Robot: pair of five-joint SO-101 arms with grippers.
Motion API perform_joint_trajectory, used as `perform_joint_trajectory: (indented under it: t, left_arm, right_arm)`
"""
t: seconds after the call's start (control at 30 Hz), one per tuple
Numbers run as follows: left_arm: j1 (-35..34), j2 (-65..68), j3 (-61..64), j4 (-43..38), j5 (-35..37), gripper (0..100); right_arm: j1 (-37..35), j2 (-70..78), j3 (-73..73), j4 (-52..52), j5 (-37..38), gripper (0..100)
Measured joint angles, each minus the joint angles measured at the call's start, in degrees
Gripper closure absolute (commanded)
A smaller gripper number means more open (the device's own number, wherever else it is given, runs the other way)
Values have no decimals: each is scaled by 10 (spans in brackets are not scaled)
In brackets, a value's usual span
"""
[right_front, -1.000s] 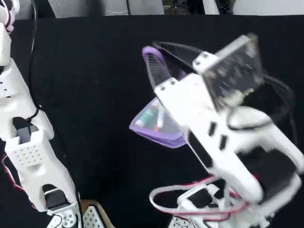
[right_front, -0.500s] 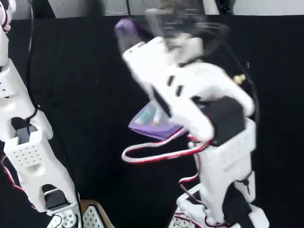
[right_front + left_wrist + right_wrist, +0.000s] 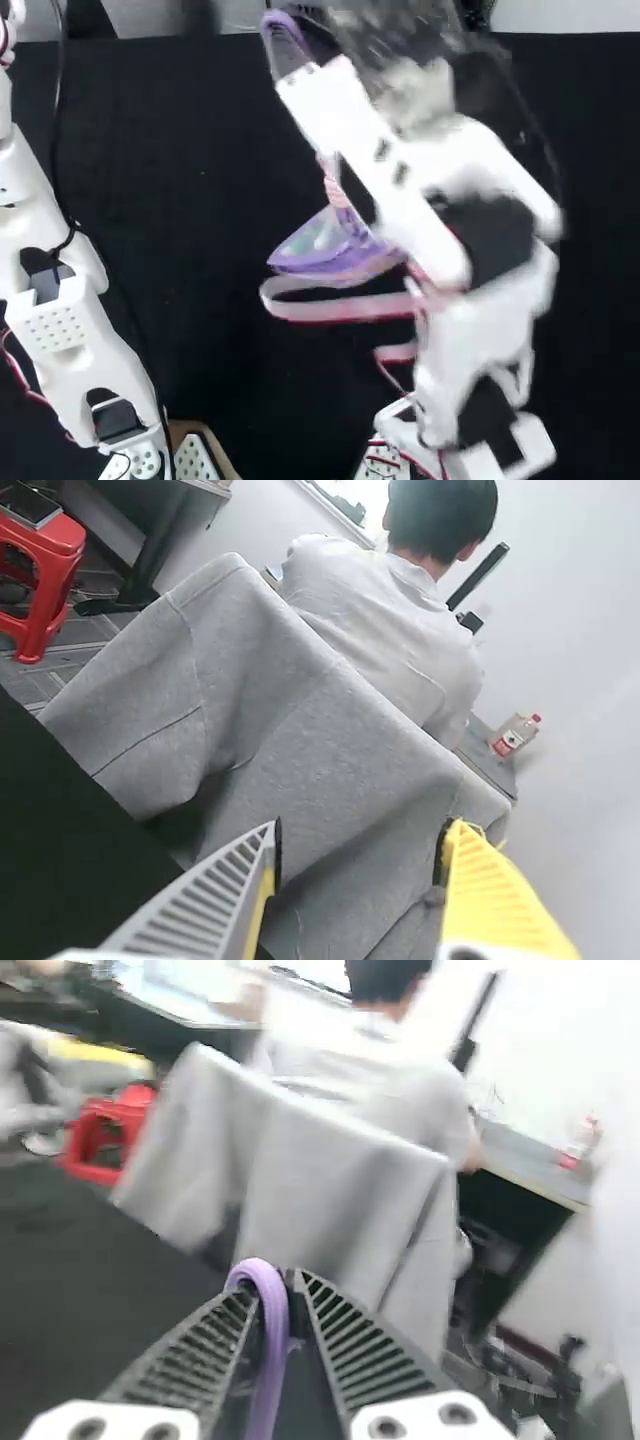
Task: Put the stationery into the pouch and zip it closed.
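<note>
High view: seeing pouch [image 3: 300,265] hanging from right claw above table [image 3: 180,150], at 6 o'clock from it, partly under that arm; noting coloured stationery [image 3: 318,243] showing through its clear side. Right wrist view: finding fingers [image 3: 350,1350] pressing together with purple edge of pouch between. Left wrist view: finding left claw [image 3: 355,830] gaping apart, pointing at grey chair [image 3: 300,730].
</note>
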Motion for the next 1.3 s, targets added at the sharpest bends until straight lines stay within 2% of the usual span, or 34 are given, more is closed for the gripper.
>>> perform_joint_trajectory:
  t: [0.13, 0.33, 0.6, 0.8, 1.0, 1.3]
  left_arm:
    - [-14, 0, 0, 0, 7, 733]
    - [-62, 0, 0, 0, 72, 732]
    - [-87, 0, 0, 0, 81, 734]
    - [-113, 4, 0, -6, 85, 734]
    - [-146, 7, 0, -9, 133, 735]
    - [-184, 36, 1, -9, 177, 732]
  right_arm:
    - [-1, 99, -33, -19, -4, 988]
    - [-27, 221, -142, -49, -44, 988]
    - [-89, 347, -287, -79, -40, 988]
    - [-132, 355, -370, -32, -40, 988]
    - [-149, 355, -411, 11, -40, 988]
    - [-151, 374, -384, -49, -27, 988]
